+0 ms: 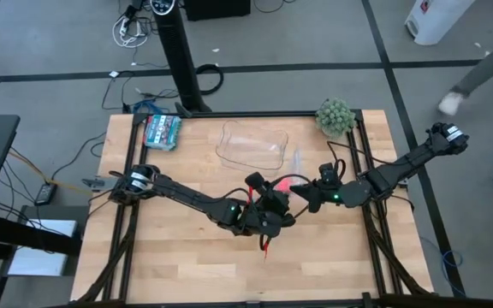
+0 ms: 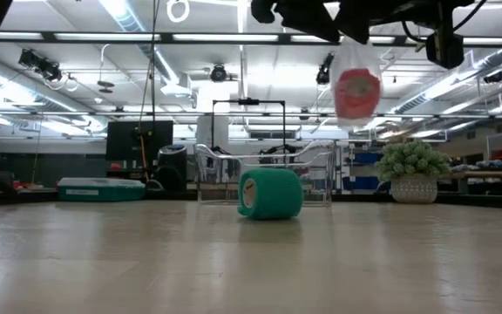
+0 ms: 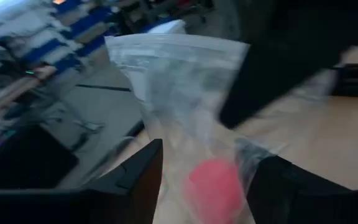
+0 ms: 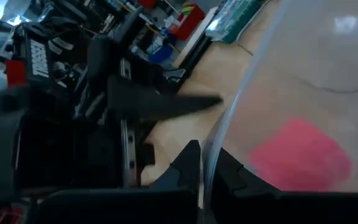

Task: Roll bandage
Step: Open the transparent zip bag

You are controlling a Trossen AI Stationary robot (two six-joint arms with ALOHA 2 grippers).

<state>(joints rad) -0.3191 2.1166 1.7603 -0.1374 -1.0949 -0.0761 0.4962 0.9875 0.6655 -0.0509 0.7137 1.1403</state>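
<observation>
My right claw pinched on a clear plastic bag holding a pink block, my left claw spread apart around it, rolled teal-green fabric bandage on the wooden table

The light wooden plank tabletop with its black metal frame carries a few things. A clear, shallow plastic tray sits toward the far edge, near the middle. Left of that tray, at the far left corner, lies a flat teal-patterned packet. Right of the tray, at the far right corner, stands a small green potted plant. In front of the tray, in the low view, a compact teal fabric bandage roll rests on its side on the wood.
</observation>
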